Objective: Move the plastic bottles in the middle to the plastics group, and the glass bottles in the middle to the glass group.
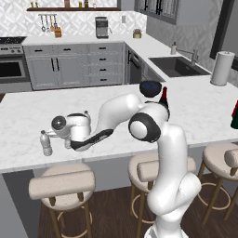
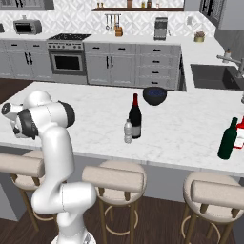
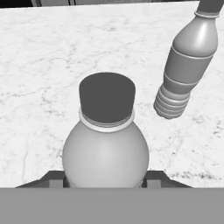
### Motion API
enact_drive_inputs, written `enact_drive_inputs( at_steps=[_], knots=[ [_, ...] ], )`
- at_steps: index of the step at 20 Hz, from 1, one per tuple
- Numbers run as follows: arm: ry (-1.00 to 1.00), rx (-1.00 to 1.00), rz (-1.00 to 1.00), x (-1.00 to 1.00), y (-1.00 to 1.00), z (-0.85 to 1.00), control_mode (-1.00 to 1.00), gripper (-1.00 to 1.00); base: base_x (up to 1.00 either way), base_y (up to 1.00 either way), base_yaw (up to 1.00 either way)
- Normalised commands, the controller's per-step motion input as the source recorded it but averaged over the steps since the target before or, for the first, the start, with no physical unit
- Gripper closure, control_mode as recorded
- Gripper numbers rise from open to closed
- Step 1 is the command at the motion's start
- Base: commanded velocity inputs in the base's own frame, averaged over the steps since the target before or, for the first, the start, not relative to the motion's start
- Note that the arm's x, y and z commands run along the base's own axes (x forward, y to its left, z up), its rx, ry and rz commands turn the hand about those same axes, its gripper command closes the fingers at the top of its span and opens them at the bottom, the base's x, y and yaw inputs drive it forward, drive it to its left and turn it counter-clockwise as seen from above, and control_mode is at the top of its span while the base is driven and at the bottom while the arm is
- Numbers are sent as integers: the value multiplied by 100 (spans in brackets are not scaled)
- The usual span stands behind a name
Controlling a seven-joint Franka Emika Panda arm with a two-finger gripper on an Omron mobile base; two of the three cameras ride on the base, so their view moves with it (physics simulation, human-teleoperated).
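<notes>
The marble desk (image 1: 195, 111) carries everything. In its middle stand a dark red glass bottle (image 2: 135, 116) and, just beside it, one plastic bottle (image 2: 127, 131). At the desk's left end, the tool (image 3: 106, 177) is closed on another plastic bottle (image 3: 106, 140), near a third (image 3: 186, 65).

Second plastic bottle's cap (image 3: 210, 6) cut off at hand view's top edge

Setting: rendered home kitchen. Evidence: white marble island tabletop (image 1: 28, 116) with cushioned bar stools (image 1: 62, 183); grey cabinets (image 2: 121, 66); built-in oven (image 2: 66, 62); microwave (image 2: 27, 26); sink (image 1: 175, 65) with faucet (image 1: 190, 55); coffee machine (image 1: 102, 27); paper-towel roll (image 1: 222, 68); hanging utensils (image 1: 46, 22).
</notes>
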Motion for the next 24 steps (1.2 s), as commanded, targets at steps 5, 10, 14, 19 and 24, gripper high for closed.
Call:
enact_drive_inputs(
  at_steps=[5, 10, 14, 19, 24],
  knots=[
    [0, 1, 0, -11, -1, -2, -100, -100, 0, 0, 0],
    [0, 0, 0, -8, 0, 3, -100, -100, 0, 0, 0],
    [0, 2, 0, 0, 1, 26, -100, -100, 0, 0, 0],
    [0, 7, 0, -9, 0, 51, -100, -100, 0, 0, 0],
    [0, 11, 0, -24, 0, 58, -100, -100, 0, 0, 0]
  ],
)
